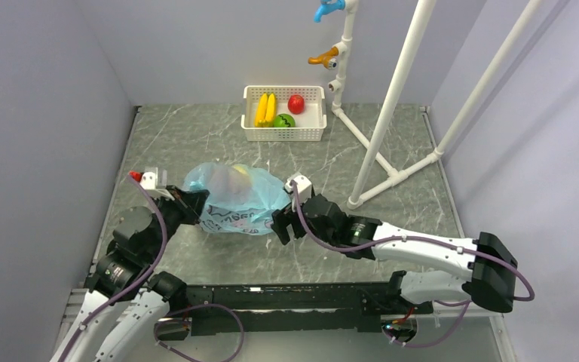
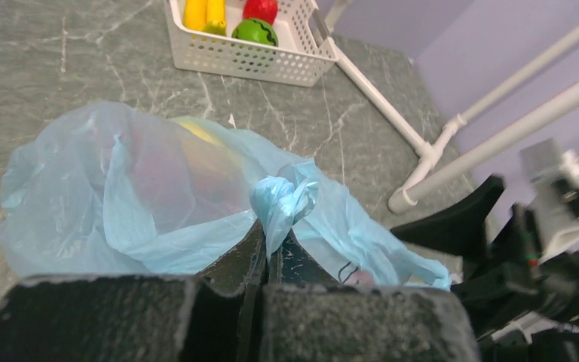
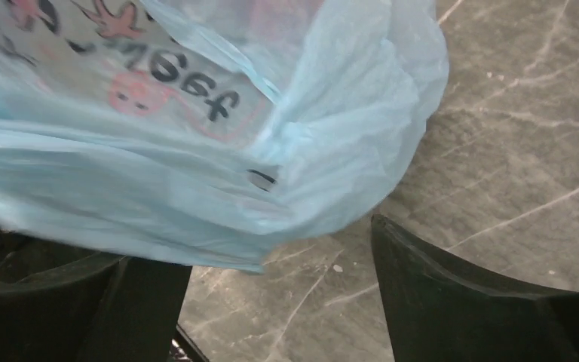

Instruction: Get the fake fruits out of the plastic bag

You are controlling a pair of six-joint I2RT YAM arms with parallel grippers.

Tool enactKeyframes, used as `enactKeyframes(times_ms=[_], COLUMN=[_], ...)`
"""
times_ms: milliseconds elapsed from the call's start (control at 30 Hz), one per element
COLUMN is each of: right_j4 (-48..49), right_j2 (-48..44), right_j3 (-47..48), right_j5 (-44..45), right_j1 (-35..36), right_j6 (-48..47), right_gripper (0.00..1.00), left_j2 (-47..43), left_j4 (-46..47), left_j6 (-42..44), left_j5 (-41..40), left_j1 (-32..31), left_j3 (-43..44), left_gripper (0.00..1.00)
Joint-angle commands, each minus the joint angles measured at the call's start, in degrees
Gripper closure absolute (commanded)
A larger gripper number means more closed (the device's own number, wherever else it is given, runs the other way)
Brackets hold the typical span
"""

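My left gripper [image 2: 268, 245] pinches a bunched fold of the plastic bag [image 1: 235, 197], mid-table. My right gripper [image 3: 283, 302] stands spread at the bag's right edge, open table [image 3: 513, 113] beyond. The fake fruits [image 2: 196, 132] lie inside.

The white-shelled, black-jointed left arm [image 1: 132, 249] rises from its base at the near left and bends inward. Its black two-finger left gripper [image 1: 194, 205] points right, jaws pressed together on a twisted bunch of the thin light-blue plastic bag [image 2: 283, 200]. The right arm [image 1: 422, 245] folds at its far-right elbow and stretches leftward, low. The right gripper [image 1: 280, 226] holds its black fingers [image 3: 452, 302] spread wide, one partly hidden behind the bag's edge.
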Motion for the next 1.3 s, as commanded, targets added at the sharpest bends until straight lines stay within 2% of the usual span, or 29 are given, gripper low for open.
enactKeyframes(times_ms=[0, 67, 167, 267, 333, 400, 500, 567, 633, 700, 767, 833, 1000, 1133, 1267], right_j4=[-12.1, -16.9, -20.0, -16.9, -13.9, -8.9, -1.6, 1.9, 3.7, 4.5, 4.9, 4.8, 5.7, 8.5, 14.5], right_j2=[-2.6, -0.9, 1.5, 2.5, 4.8, 7.3, 11.9, 15.5, 19.1, 22.4, 25.4, 28.1, 31.1, 31.4, 35.2], right_j3=[12.0, 18.2, 25.4, 28.7, 30.8, 30.7, 29.0, 28.3, 27.9, 27.6, 27.2, 26.7, 23.0, 20.9, 22.0], right_j5=[-0.2, 3.7, 6.1, 1.8, -5.5, -11.8, -19.3, -21.9, -21.1, -17.8, -15.2, -14.4, -7.0, -5.8, -1.7], right_j1=[0.1, 0.1, 0.1, 0.1, 0.1, 0.1, 0.0, 0.1, 0.4, 0.4, 0.5, 1.0, 5.5, 6.5, 6.2], right_j6=[-0.7, -2.8, -6.4, -8.4, -8.0, -6.0, -2.6, -2.0, -2.5, -2.8, -3.5, -4.6, -8.4, -7.6, -7.8], right_gripper=[0.10, 0.05, 0.03, 0.01, 0.06, 0.17, 0.42, 0.49, 0.60, 0.78, 0.91, 1.00, 1.00, 1.00, 0.87], left_j2=[-0.3, 0.0, -0.7, -1.4, -1.7, -2.1, -2.8, -3.1, -3.0, -2.9, -3.3, -3.9, -4.7, -5.5, -6.3], left_j4=[6.2, 6.0, 6.1, 5.8, 5.1, 4.9, 4.1, 3.4, 2.0, 0.5, -0.8, -1.4, -3.2, -6.1, -11.4], left_j6=[5.0, 6.3, 7.0, 7.5, 7.8, 8.3, 8.4, 8.1, 7.4, 7.4, 7.0, 6.7, 6.1, 4.8, -0.8], left_j5=[5.4, 6.1, 6.1, 6.9, 6.9, 6.8, 6.8, 4.5, 3.4, 2.8, 2.2, 2.0, 1.9, 1.2, -0.2], left_j1=[0.0, -0.1, -0.1, 0.0, -0.1, 0.0, 0.0, -0.1, 0.0, 0.0, 0.0, -0.1, -0.1, -0.1, 0.0], left_j3=[-0.9, -0.5, -0.6, -0.7, -0.4, -0.4, -0.1, 0.1, 0.5, 0.8, 0.6, 0.3, 0.6, 0.9, 1.4], left_gripper=[1.00, 1.00, 1.00, 1.00, 1.00, 1.00, 1.00, 1.00, 1.00, 1.00, 1.00, 1.00, 1.00, 1.00, 1.00])
